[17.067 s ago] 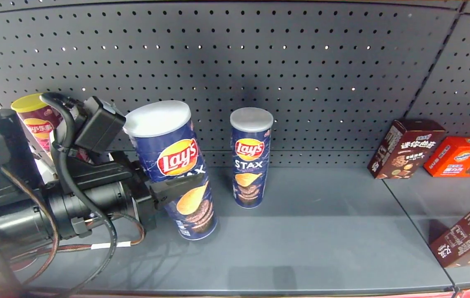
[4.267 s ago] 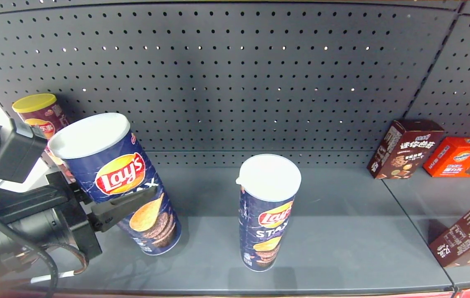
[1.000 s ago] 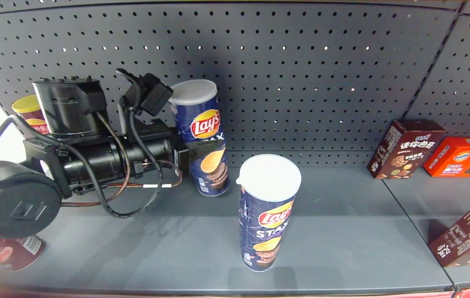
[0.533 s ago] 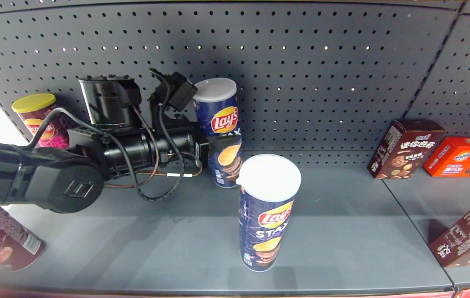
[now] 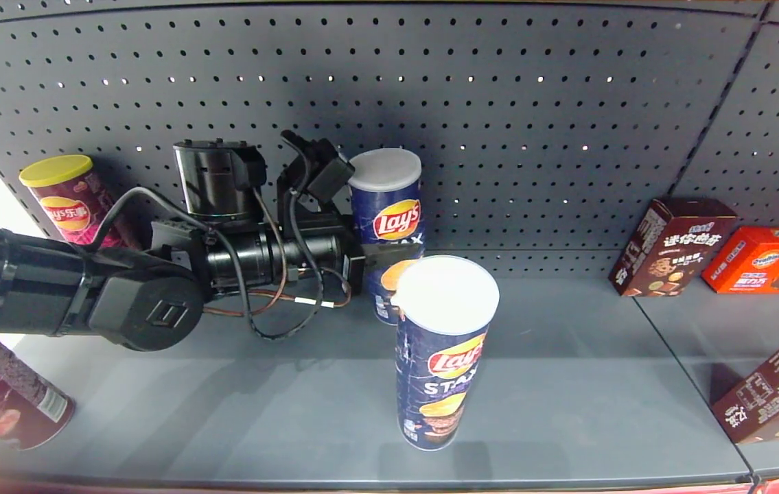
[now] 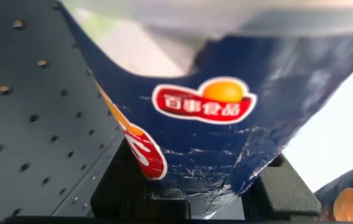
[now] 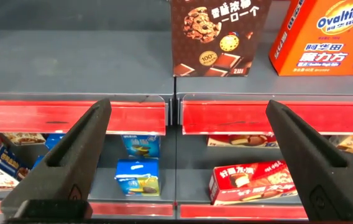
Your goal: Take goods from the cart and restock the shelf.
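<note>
Left arm at the shelf. The left gripper is clamping the held blue chip can at mid-body, its fingers pressing on opposite sides of the can's wall. The can is standing upright at the back of the grey shelf, just in front of the pegboard; whether its base is touching the shelf cannot be told. The front blue chip can is standing upright near the shelf's front edge, its white lid overlapping the lower part of the held can in the head view. A maroon chip can with a yellow lid is standing at the far left against the pegboard, and a second maroon can is leaning at the front left corner. A brown cookie box and an orange box are sitting in the bay to the right.

The right gripper is hovering in front of the red price rail with its fingers spread wide apart, holding nothing.
</note>
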Controlling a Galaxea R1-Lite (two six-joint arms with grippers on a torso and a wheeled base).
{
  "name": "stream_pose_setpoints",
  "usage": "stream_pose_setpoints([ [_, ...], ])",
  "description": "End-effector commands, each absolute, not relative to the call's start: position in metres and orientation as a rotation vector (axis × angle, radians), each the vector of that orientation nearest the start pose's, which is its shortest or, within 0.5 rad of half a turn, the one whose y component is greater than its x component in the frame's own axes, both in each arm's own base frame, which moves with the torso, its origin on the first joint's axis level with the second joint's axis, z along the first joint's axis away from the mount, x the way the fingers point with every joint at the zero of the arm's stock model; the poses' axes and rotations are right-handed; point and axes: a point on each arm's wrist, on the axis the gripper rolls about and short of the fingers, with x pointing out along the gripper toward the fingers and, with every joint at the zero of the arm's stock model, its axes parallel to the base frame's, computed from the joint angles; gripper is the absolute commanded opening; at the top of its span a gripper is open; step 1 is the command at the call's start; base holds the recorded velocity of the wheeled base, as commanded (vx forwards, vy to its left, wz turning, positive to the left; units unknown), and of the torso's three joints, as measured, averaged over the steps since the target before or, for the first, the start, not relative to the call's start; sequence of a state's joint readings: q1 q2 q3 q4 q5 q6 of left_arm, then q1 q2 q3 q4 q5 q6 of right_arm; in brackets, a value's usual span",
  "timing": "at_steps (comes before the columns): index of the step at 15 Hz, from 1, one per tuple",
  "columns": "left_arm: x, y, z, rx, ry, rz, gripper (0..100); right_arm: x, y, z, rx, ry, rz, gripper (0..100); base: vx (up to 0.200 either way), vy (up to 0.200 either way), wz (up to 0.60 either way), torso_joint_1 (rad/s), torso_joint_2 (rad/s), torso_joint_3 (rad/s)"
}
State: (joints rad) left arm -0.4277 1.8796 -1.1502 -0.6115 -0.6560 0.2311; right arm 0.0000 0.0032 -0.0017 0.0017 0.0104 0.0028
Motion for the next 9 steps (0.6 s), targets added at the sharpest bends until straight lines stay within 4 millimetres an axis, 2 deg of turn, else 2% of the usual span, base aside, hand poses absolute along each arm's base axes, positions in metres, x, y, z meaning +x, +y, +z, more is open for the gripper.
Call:
stream_pose_setpoints([
  [1,0.334,-0.167,0.213,0.201,-0.007,-1.094,0,-0.023,0.0,0.076,0.003,0.005,0.011,100,0.0,0.0,0.0,0.0,0.0,0.0],
  [9,0.349,-0.173,0.203,0.233,0.004,-1.098,0,-0.023,0.0,0.076,0.003,0.005,0.011,100,0.0,0.0,0.0,0.0,0.0,0.0],
])
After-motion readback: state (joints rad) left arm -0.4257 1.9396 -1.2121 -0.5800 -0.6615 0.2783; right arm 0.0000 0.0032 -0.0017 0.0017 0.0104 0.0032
